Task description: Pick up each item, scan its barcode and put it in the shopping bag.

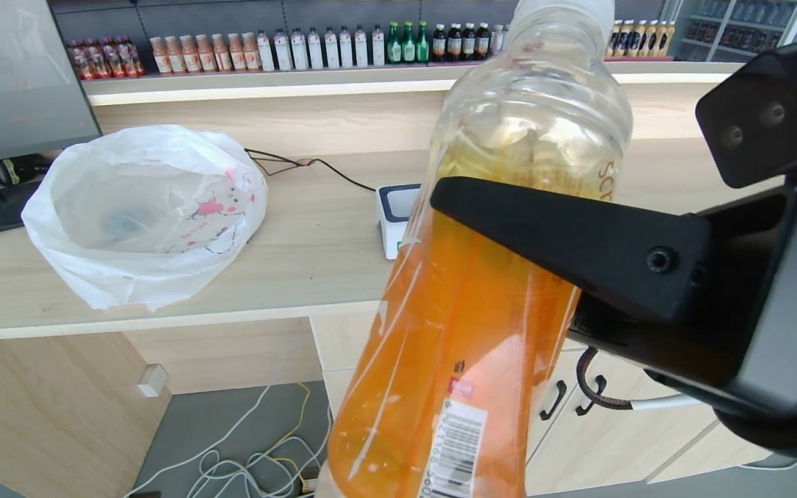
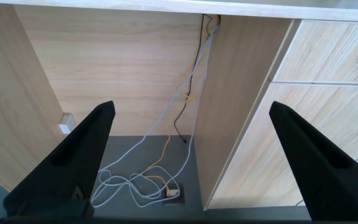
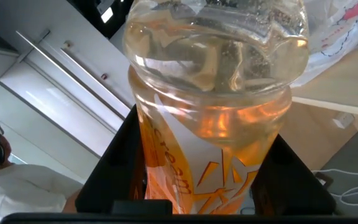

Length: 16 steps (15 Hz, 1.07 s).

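Clear plastic bottle of orange drink (image 1: 481, 297) is held up in the air, tilted, cap end up and far, base end low and near; it sits on the right of the scene, in line with the counter's near edge; white barcode label (image 1: 457, 443) sits near the base, facing the near side.
Right gripper (image 1: 468, 207) is clamped across the bottle's middle, black fingers on either side of it.
Left gripper (image 2: 191, 168) is spread wide, holding nothing, low in front of the cabinet under the counter.
Small white box scanner (image 1: 393, 220) stands on the light wood counter (image 1: 315, 242), partly hidden behind the bottle; crumpled white plastic shopping bag (image 1: 142, 207) lies open-mouthed well to the left of it.
Risks, as a judgement: the barcode faces away from the scanner, so a pass without turning the bottle would likely miss; the smooth, liquid-heavy body could pivot or slide in a mid-body pinch; the limp bag rim could fold under the bottle on the drop-in and shut the mouth.
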Available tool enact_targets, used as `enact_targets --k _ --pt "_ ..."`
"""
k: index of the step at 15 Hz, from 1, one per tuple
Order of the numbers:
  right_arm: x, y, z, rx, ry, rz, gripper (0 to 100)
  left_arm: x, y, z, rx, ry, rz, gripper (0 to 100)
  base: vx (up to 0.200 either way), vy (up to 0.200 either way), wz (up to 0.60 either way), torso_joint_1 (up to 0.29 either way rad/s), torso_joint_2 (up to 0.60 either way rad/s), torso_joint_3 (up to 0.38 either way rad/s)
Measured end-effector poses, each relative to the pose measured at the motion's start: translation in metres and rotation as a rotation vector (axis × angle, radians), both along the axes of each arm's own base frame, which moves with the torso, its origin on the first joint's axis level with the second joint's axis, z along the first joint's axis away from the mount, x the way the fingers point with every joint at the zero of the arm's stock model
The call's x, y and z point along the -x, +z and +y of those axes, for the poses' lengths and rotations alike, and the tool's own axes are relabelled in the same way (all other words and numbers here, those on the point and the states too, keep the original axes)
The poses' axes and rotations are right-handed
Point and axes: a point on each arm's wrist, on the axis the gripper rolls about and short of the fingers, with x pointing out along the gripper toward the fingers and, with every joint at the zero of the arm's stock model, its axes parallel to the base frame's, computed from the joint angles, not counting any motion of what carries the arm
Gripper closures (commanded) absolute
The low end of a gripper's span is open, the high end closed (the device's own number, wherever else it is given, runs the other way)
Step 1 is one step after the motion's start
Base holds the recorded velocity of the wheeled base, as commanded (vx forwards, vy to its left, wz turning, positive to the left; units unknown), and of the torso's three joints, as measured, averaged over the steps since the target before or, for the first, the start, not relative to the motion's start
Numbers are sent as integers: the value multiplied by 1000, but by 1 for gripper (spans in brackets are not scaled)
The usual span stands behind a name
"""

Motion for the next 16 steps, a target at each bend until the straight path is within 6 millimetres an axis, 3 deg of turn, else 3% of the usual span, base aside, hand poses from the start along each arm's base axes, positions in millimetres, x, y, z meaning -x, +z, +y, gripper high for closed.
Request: enact_targets --k 6,11,16 --pt "0 -9 -2 66 -39 -92 100 0 0 0 0 1 0 0 0 0 0 0 0 0" --pt "-3 -12 0 157 -109 -281 100 0 0 0 0 1 0 0 0 0 0 0 0 0" --pt "-12 -15 -5 247 -398 -341 100 0 0 0 0 0 0 0 0 0 0 0 0 0"
